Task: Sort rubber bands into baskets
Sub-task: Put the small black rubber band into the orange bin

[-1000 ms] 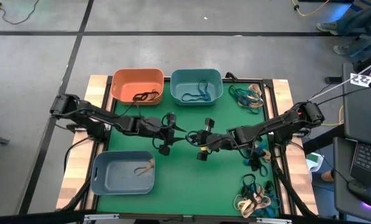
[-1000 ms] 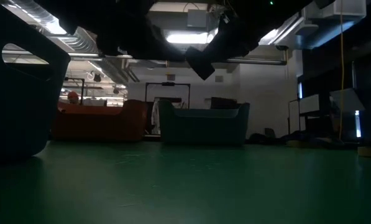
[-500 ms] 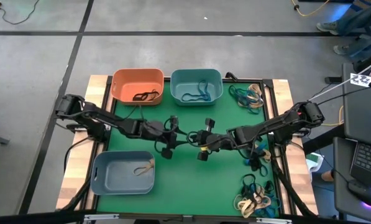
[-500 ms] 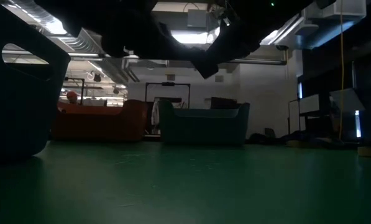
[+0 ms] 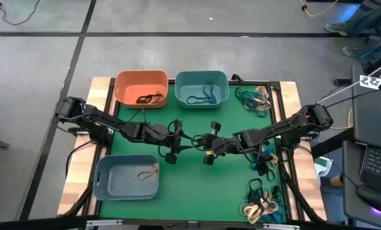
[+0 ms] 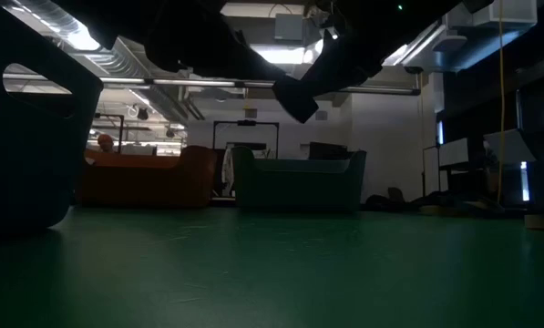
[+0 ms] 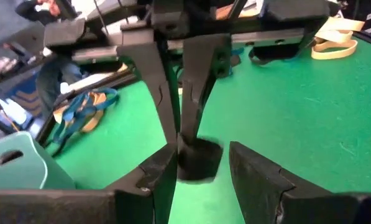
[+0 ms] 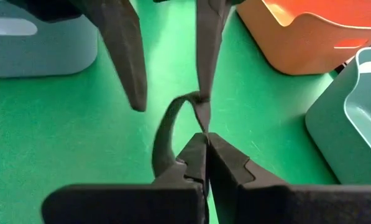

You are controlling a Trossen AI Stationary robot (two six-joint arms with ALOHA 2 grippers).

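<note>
**Q:** Left gripper (image 5: 180, 139): entry and change?

**A:** It is at the centre of the green mat (image 5: 190, 185), fingers spread. The left arm has moved only slightly since a second ago. In the last half second it has barely moved. The right arm has not shifted.

**Q:** Stock, largest first?

**A:** Grey-blue basket (image 5: 107, 185) at 8 o'clock, one tan band inside. Orange basket (image 5: 129, 86) at 11 o'clock, one black band. Teal basket (image 5: 219, 83) at 12 o'clock, blue bands. Loose rubber bands (image 5: 255, 99) in a heap at 2 o'clock, with more at 4 and 5 o'clock.

**Q:** Right gripper?

**A:** Its tips are pressed together, pinching a black rubber band (image 8: 163, 134) held above the centre of the mat.

**Q:** How does the band lie?

**A:** It is a narrow loop. Its long axis runs on the line between the two grippers, roughly 3 to 9 o'clock. The far end is caught against one of the left fingers (image 8: 204, 62). One side is taut and the other bows out slack.

**Q:** What does each view add?

**A:** Only the right wrist view shows the pinch and the loop clearly. From overhead the band is too thin to make out, but that view shows all three baskets and the heaps. The left wrist view shows the spread left fingers with the right gripper's closed tips between them. The low view gives only dark gripper shapes overhead, plus all three baskets side-on.
</note>
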